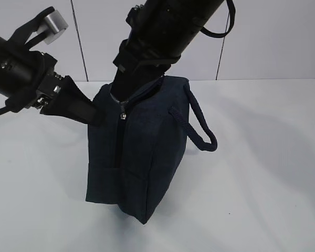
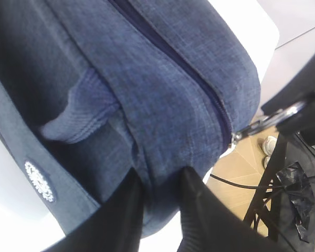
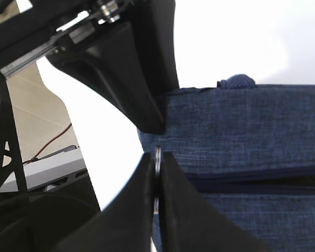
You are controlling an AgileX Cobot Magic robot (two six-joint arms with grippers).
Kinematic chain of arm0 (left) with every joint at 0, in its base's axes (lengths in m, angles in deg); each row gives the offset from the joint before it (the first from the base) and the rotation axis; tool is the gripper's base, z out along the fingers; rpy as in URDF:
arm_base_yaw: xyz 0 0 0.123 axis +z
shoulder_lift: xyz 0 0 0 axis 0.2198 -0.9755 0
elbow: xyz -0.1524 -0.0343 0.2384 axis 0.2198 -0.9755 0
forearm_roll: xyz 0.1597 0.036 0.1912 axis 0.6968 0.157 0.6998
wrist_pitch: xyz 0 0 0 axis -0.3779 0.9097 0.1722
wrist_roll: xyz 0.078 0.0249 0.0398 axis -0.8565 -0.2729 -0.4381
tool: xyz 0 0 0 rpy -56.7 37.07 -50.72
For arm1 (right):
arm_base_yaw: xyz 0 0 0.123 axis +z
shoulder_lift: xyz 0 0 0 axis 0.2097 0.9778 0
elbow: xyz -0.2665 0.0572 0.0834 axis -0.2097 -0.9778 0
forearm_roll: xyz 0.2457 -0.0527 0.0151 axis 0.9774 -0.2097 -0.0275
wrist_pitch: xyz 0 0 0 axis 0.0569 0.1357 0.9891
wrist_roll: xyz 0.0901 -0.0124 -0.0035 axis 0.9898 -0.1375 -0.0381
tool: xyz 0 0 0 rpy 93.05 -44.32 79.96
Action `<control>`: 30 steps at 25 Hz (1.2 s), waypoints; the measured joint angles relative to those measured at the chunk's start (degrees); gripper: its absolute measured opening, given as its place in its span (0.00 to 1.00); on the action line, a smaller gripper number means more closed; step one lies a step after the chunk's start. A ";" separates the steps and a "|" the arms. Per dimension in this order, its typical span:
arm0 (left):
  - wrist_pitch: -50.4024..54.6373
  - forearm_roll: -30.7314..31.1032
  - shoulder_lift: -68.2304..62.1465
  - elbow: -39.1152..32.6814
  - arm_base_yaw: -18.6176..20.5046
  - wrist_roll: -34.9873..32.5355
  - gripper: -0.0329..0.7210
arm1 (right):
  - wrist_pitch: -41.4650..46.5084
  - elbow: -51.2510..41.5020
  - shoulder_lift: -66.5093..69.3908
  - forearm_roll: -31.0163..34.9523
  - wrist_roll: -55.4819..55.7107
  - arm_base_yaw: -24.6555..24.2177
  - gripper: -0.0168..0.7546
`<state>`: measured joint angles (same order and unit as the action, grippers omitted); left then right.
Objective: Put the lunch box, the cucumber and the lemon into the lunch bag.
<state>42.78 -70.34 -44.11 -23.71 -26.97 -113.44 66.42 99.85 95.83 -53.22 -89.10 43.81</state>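
Observation:
The dark navy lunch bag (image 1: 142, 152) stands upright on the white table (image 1: 262, 173), its zipper (image 1: 118, 142) running down the near end. My left gripper (image 1: 97, 116) is at the bag's upper left corner. In the left wrist view that gripper (image 2: 160, 181) is part open at a fold of the bag's fabric (image 2: 163, 79). My right gripper (image 1: 118, 90) comes down from above onto the top of the zipper. In the right wrist view it (image 3: 157, 155) is shut on the silver ring pull (image 3: 157, 157). The lunch box, the cucumber and the lemon are out of view.
One padded loop handle (image 1: 202, 128) hangs off the bag's right side, and another handle (image 2: 79, 113) shows in the left wrist view. White table surface lies all round the bag. Past the table edge are a tiled floor and a black stand (image 2: 283, 184).

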 joint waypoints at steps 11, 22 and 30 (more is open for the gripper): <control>0.00 0.00 0.00 0.00 0.00 0.00 0.11 | 0.00 0.00 0.00 -0.10 0.00 0.00 0.03; 0.00 0.00 0.00 0.00 0.00 0.00 0.04 | 0.42 1.24 0.00 -1.07 0.00 0.00 0.03; 0.00 0.00 0.00 0.00 0.00 -0.21 0.04 | 0.59 2.12 0.00 -1.55 0.00 0.00 0.03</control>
<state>42.78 -70.34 -44.11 -23.71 -26.97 -113.65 67.02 101.97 95.83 -54.77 -89.10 43.81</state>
